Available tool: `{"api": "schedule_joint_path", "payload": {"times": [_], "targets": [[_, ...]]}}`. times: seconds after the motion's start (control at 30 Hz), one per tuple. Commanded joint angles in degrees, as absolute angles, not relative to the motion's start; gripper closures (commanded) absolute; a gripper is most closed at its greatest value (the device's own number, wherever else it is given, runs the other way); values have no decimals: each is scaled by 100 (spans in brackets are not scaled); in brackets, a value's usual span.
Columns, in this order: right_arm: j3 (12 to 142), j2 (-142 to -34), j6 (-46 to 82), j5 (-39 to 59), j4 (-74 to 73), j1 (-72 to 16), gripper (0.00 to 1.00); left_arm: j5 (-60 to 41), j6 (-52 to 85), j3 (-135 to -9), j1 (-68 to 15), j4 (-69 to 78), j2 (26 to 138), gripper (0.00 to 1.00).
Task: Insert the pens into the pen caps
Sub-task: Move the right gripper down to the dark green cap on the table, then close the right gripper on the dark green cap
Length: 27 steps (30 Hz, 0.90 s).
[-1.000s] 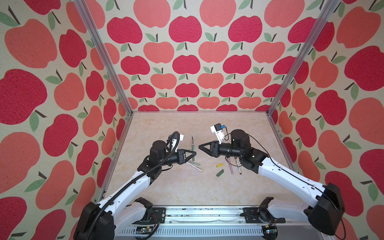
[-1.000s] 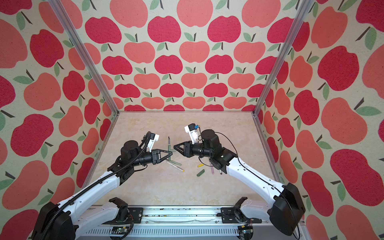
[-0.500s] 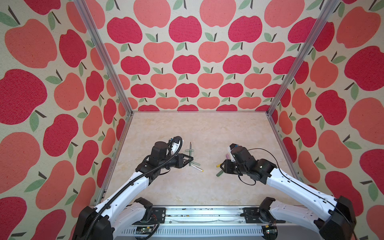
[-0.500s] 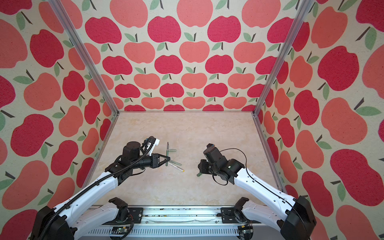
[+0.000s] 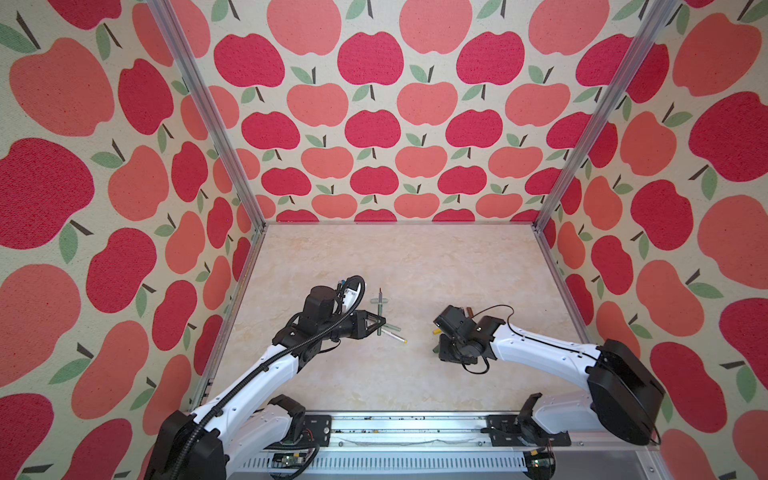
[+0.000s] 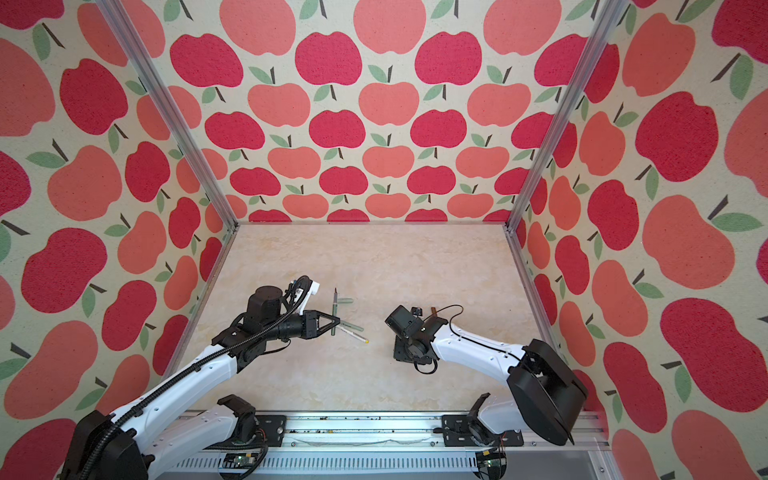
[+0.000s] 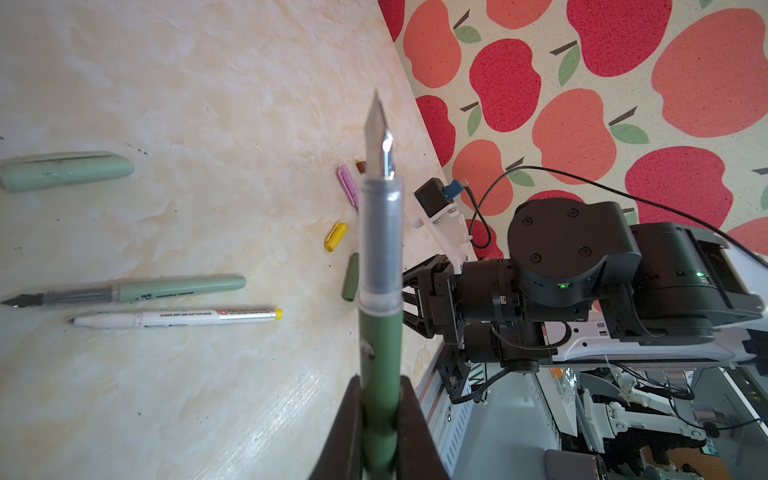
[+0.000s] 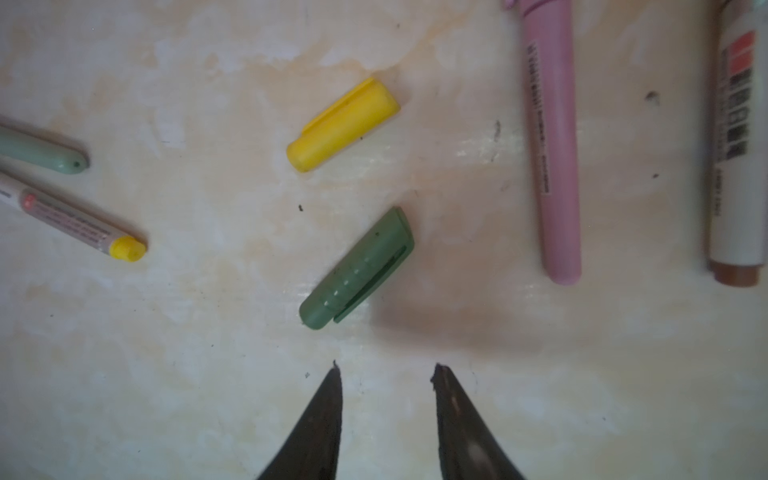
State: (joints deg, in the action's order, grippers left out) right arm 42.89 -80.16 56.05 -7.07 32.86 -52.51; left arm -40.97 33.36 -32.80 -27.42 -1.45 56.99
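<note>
Your left gripper [image 7: 379, 388] is pinched tight on the lower barrel of the dark green pen [image 7: 380, 332], held above the table [image 7: 166, 83] left of centre, nib uncovered. Your right gripper [image 8: 385, 365] is spread and empty. It is near, not touching, the dark green cap [image 8: 357, 270], which lies flat right of centre, toward the front edge, with the yellow cap [image 8: 343, 124] beside it.

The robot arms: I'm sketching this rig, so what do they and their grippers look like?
The left arm and right arm have white shells and black joints. A ribbed black hose follows the left; a thin black wire loops off the right. Left gripper and right gripper are black with tapering fingers.
</note>
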Motion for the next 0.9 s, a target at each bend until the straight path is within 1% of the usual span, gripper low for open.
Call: {"api": "schedule_joint_path", "payload": {"times": [0.0, 0.23, 0.67, 0.8, 0.87], "targets": [[4605, -8301, 5612, -878, 3115, -5282, 61, -4210, 3421, -3165, -2769, 56, 5678, 100], [4862, -8761, 5555, -791, 2815, -5289, 62, -4228, 3472, -3089, -2766, 141, 5629, 100], [5376, -9489, 5126, -824, 2917, -5238, 61, -4219, 3464, -3109, -2768, 90, 5561, 100], [5523, -9723, 4952, -786, 3010, -5245, 66, -4218, 3465, -3154, -2769, 71, 5569, 100], [5556, -9818, 4892, -775, 3055, -5247, 70, -4219, 3458, -3173, -2769, 57, 5572, 100]]}}
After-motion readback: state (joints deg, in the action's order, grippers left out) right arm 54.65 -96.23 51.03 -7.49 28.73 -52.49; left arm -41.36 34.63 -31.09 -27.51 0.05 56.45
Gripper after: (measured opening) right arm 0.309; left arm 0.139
